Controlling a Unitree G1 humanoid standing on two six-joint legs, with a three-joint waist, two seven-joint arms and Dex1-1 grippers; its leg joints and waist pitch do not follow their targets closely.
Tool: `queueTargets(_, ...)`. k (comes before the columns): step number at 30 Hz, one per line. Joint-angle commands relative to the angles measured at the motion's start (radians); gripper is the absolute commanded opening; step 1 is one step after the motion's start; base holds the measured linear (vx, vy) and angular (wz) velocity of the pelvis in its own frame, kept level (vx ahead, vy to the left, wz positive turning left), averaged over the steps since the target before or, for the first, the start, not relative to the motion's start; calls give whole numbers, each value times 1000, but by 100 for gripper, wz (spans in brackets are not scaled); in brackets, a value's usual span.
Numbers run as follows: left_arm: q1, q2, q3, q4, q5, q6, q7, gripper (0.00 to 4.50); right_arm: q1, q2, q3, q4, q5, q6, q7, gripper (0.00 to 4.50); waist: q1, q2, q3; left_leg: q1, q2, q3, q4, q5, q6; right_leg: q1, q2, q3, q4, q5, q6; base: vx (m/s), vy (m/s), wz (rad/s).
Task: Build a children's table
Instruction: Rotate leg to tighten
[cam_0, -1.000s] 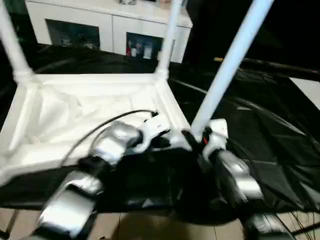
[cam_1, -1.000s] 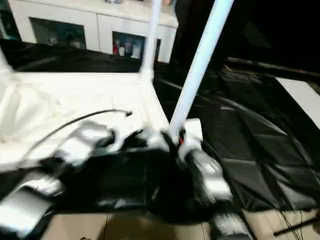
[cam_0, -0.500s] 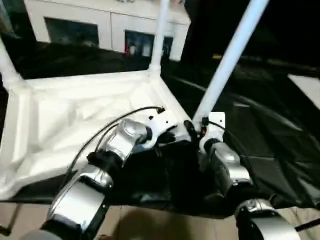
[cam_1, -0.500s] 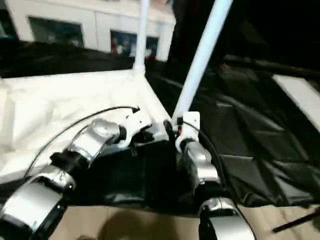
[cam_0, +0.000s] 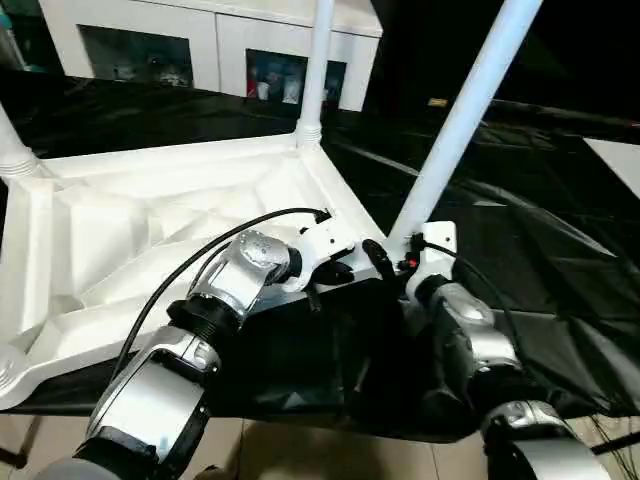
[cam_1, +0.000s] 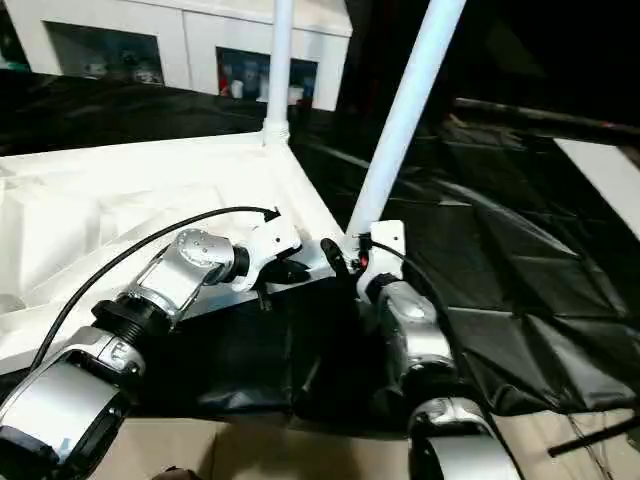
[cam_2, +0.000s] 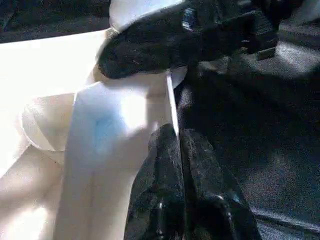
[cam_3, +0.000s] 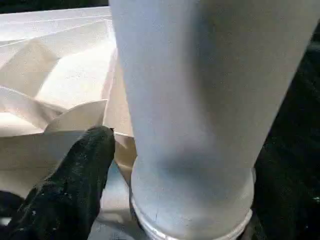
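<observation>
Tabletop (cam_0: 150, 230): we see it upside down on black sheeting (cam_0: 540, 260).
Left tool (cam_2: 179, 145): our fingers pinch its rim.
Right tool (cam_0: 385, 262): at the near leg (cam_3: 200, 100)'s base; spread we cannot tell.

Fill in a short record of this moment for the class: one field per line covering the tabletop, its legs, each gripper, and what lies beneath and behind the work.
tabletop: white tabletop lies upside down, ribbed underside up
legs: near leg rises tilted from the near corner; far leg stands in its socket
left gripper: left gripper shut on the tabletop's thin edge
right gripper: right gripper at the near leg's base; grip cannot be told
surface: black sheet under the table
background: white cabinet with glass doors
</observation>
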Motion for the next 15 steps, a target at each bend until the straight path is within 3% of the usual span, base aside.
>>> queueTargets(1,42,11,-51,21,29,8,-38,0,28,-27,27,-57,-4,30,63,436,1,8,-43,9,34,-1,-70,-302,39,22,-62,58,-97,-288,-172,0,0,0)
queueTargets(6,74,38,-38,-34,-2,-9,-88,0,103,-98,79,-169,-21,69,176,444,5,4,-44,5,35,-1,-68,-245,59,29,-60,57,-91,-232,-179,0,0,0)
queueTargets(7,92,57,-36,-64,-17,-26,-126,0,138,-133,101,-233,-19,78,233,444,8,12,-43,4,36,-2,-68,-225,63,32,-59,57,-86,-198,-182,0,0,0)
queueTargets(8,92,57,-36,-64,-17,-26,-126,0,138,-133,101,-233,-19,78,233,444,5,5,-46,2,35,0,-64,-203,72,35,-56,57,-80,-142,-190,0,0,0)
queueTargets(10,122,83,-35,-109,-49,-67,-200,0,176,-169,120,-308,-7,87,297,444,8,21,-48,1,31,-1,-62,-174,81,41,-54,57,-72,-76,-207,0,0,0)
queueTargets(12,138,99,-37,-137,-64,-76,-239,0,199,-191,129,-350,4,93,332,444,10,23,-50,5,32,0,-59,-158,92,43,-54,57,-68,-27,-220,0,0,0)
queueTargets(13,171,140,-55,-203,-84,-74,-321,0,251,-238,137,-438,35,115,404,444,13,20,-51,4,32,2,-55,-132,114,49,-53,57,-63,33,-235,0,0,0)
queueTargets(15,183,156,-61,-234,-92,-64,-344,0,271,-257,144,-469,42,128,430,444,16,24,-51,6,31,5,-52,-113,131,47,-52,58,-58,67,-251,0,0,0)
